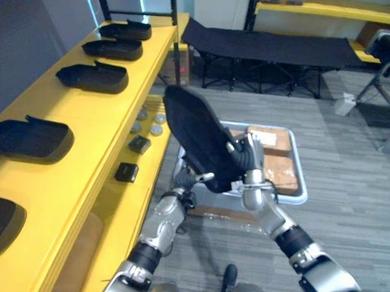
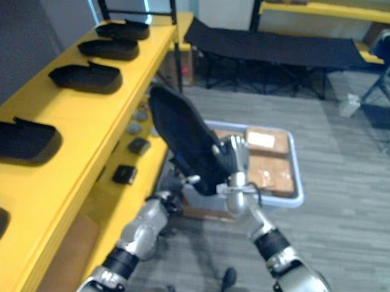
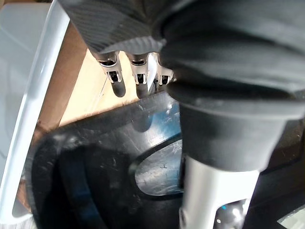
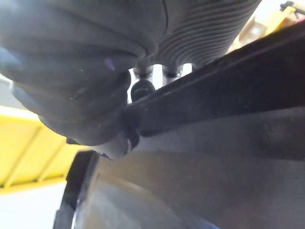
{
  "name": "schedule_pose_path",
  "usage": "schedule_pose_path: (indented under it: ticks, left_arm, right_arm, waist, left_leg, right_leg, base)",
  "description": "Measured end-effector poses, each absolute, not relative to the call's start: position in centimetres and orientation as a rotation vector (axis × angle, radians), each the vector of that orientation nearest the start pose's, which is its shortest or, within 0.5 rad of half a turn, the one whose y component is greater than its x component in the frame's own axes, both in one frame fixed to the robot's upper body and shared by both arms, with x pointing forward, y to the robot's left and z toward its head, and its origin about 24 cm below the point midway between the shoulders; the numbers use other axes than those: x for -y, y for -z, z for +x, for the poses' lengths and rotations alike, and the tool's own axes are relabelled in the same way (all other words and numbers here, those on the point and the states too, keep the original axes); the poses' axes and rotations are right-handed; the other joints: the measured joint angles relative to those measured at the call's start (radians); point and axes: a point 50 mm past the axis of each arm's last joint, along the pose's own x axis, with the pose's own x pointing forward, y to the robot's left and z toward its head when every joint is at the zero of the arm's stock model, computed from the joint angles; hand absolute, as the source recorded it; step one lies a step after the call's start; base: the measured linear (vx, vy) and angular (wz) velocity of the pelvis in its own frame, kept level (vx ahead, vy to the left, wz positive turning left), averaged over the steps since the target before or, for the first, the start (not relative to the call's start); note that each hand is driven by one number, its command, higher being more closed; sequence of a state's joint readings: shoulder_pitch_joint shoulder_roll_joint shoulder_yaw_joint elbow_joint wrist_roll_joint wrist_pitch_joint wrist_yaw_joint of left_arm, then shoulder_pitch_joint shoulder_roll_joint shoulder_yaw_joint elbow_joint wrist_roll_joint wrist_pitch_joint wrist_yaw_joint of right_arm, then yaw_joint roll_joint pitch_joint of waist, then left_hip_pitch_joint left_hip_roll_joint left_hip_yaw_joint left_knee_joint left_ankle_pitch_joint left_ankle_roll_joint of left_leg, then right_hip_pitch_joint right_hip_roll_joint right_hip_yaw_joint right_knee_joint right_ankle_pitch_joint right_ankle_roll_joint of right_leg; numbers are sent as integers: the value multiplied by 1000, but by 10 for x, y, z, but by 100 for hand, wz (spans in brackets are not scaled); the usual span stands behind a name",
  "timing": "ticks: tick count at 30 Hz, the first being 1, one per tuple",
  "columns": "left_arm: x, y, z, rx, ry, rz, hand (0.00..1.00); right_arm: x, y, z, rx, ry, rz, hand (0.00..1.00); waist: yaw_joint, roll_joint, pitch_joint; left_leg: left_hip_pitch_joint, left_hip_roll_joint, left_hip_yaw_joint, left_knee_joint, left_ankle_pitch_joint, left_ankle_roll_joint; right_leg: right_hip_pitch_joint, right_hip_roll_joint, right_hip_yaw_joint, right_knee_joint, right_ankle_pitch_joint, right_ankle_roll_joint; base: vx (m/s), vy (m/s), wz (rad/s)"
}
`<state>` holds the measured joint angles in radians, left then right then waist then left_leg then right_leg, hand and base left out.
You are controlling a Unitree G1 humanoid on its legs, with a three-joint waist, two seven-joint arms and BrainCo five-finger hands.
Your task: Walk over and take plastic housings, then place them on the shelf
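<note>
The plastic housing (image 1: 198, 136) stands nearly upright in the air between both hands. The right robot hand (image 1: 247, 162) pinches its right rim. The left robot hand (image 3: 228, 86) is open beside its lower edge. It is a long, matte black shell with a rounded top, and the left wrist view shows an oval opening in its hollow.

My advice is to hold the right hand's pinch firm, swing it left of the left robot hand, tip it flat and set it on a bare yellow stretch of the shelf (image 1: 109, 117), clear of the other housings (image 1: 93, 77). Let go only once it rests. Below and beyond the right robot hand sits a pale tray (image 1: 301, 180) with cardboard boxes (image 1: 280, 158).
</note>
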<state>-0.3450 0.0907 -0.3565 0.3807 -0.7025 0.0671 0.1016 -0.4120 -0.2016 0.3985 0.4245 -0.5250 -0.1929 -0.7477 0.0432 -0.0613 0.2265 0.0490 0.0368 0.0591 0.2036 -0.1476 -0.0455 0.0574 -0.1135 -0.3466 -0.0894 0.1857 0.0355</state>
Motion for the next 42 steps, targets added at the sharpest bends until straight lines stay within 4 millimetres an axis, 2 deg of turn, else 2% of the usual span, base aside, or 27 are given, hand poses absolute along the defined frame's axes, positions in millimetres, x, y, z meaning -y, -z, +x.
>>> schedule_pose_path:
  ticks: [5,10,14,15,22,32,40,41,42]
  left_arm:
    - [-74,-17,292,-321,248,-485,0]
    - [-76,-17,293,-321,199,-532,0]
    - [-78,-16,292,-327,117,-648,0]
    - [-79,-15,290,-325,103,-655,100]
    - [-86,-9,288,-337,25,-670,100]
    - [-91,-11,289,-306,-26,-688,100]
    - [-89,-17,290,-269,8,-699,100]
    - [-90,-20,290,-257,18,-696,100]
    - [-91,-22,290,-238,26,-691,100]
  right_arm:
    - [105,-63,302,472,193,-707,100]
    - [99,-56,294,474,174,-674,100]
    - [91,-48,287,448,166,-641,100]
    - [88,-46,284,441,160,-629,100]
    - [75,-36,275,371,143,-537,100]
    - [63,-36,269,374,142,-488,100]
    - [64,-40,269,401,168,-469,100]
    - [65,-42,269,411,168,-462,0]
    - [65,-44,268,422,168,-454,0]
  waist:
    - [2,0,-41]
    - [2,0,-43]
    - [6,-2,-44]
    - [5,-3,-45]
    - [8,-10,-50]
    - [8,-26,-60]
    - [-2,-26,-60]
    - [-2,-26,-60]
    - [-3,-26,-60]
  left_leg:
    - [-1,0,-4,-1,0,0]
    - [2,-2,-5,-1,0,1]
    - [2,-2,-5,-1,4,-2]
    - [2,-2,-6,-2,4,-2]
    - [1,-2,-7,-3,4,-3]
    - [3,-2,-19,-2,4,-3]
    - [4,0,-15,-2,4,-4]
    - [4,1,-13,-2,4,-4]
    - [6,2,-8,-3,3,-4]
  right_leg:
    - [0,0,-4,0,0,0]
    - [6,-4,-7,-1,-2,2]
    - [6,-4,-8,-1,-13,7]
    - [6,-4,-9,-1,-16,5]
    - [6,-4,-11,-1,-17,7]
    - [14,-5,-28,-1,-14,5]
    - [13,-4,-24,-1,-16,2]
    - [12,-3,-21,-1,-17,1]
    - [11,-1,-17,-1,-19,-3]
  base:
    - [4,15,2]
    - [-37,29,2]
    - [-29,10,0]
    - [0,0,0]
    - [0,0,0]
    - [10,14,4]
    - [0,0,0]
    - [0,0,-7]
    - [0,0,-9]
